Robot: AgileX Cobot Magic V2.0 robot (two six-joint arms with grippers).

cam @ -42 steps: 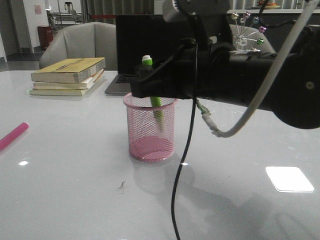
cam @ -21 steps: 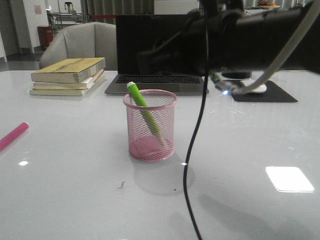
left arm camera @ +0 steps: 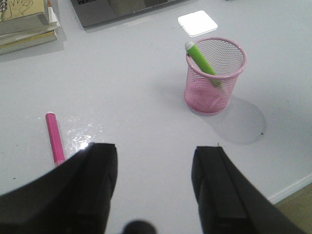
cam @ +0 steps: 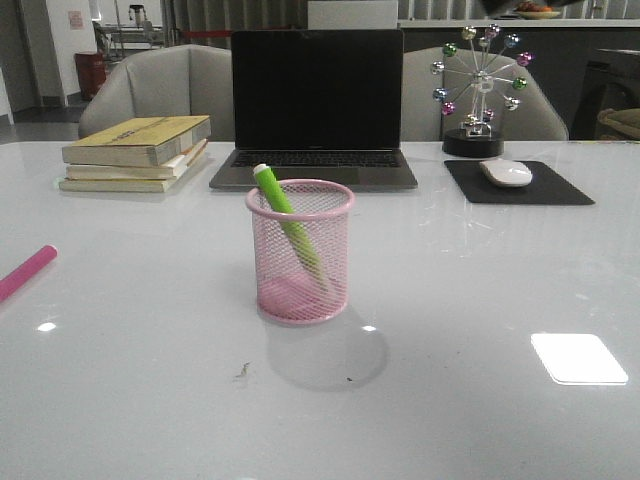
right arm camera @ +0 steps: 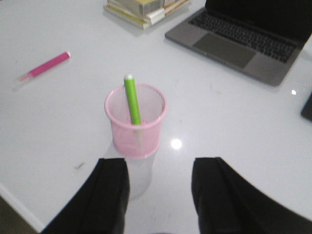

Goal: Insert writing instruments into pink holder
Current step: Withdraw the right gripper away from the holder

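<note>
**Pink holder with one marker in, one marker left on the table**

Pink holder (cam: 300, 250), a wire-mesh cup, stands upright at the centre of the front view on a pale glossy table (cam: 480, 400). Inside it we see the green marker (cam: 288, 222), leaning with its white end above the rim at the upper left and its lower end resting near the base at the right. We judge it leans because the cup is much wider than the marker. Nothing else is in the cup.

At the far left edge of the front view lies the pink marker (cam: 27, 271), flat on the table and well apart from the cup, so we judge half the task is left.

Only a blurred part of the right arm shows in the front view, at the top right edge. In the wrist views our left gripper (left arm camera: 156, 187) and right gripper (right arm camera: 160, 195) both hang above the table with jaws spread apart, grasping nothing.

Behind the cup we see a laptop (cam: 315, 100) and stacked books (cam: 135, 152).
</note>
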